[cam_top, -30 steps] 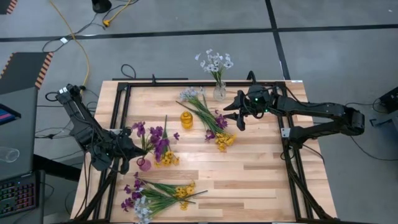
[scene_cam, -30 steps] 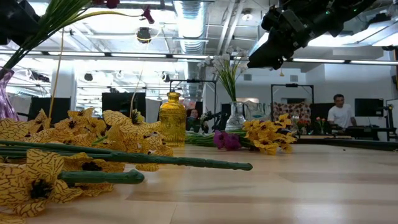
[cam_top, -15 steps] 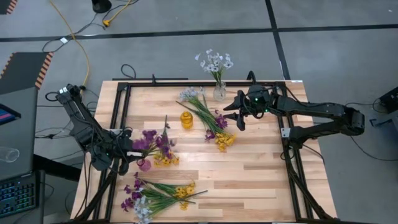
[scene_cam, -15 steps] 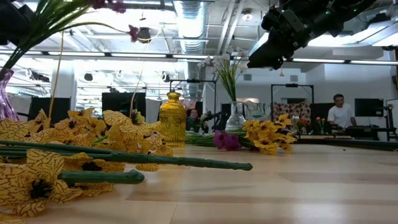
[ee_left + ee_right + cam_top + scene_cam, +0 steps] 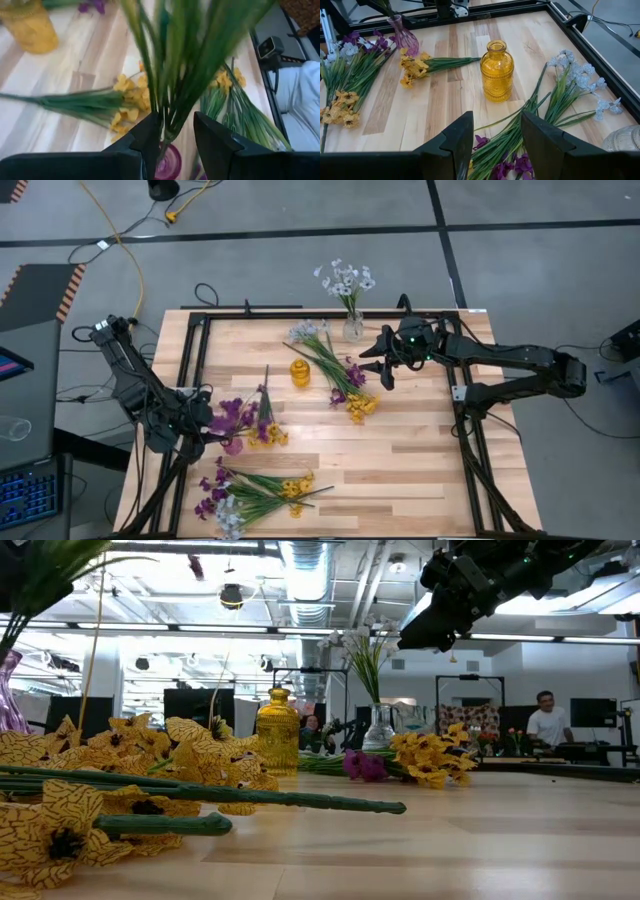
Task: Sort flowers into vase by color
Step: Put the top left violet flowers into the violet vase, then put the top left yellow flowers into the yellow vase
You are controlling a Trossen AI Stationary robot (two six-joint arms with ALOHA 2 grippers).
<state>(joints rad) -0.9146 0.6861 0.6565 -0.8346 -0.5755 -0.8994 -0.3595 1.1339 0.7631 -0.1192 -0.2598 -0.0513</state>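
Flowers (image 5: 335,370) strewn on wooden table (image 5: 420,450); right hand parted, empty; left hand part-open around the stems in the purple vase

— Support surface?
— Pale wooden plank table (image 5: 420,465), black frame rails (image 5: 470,435) along the edges.

— Standing items?
— Yellow glass vase (image 5: 300,373) near centre; clear glass vase (image 5: 353,329) at the far edge, white flowers (image 5: 345,279) inside; purple vase (image 5: 232,444) near the left edge, purple flowers (image 5: 238,414) in it.

— Lying items?
— Yellow spray (image 5: 268,434) just beside the purple vase. Mixed bunch (image 5: 335,370) of pale-blue, purple and yellow blossoms between the yellow vase and the right side, stems laid diagonally. Second mixed bunch (image 5: 255,492) at the near edge: purple, white, yellow.

— Contact between groups?
— Bunches well apart; yellow vase just beside the central stems.
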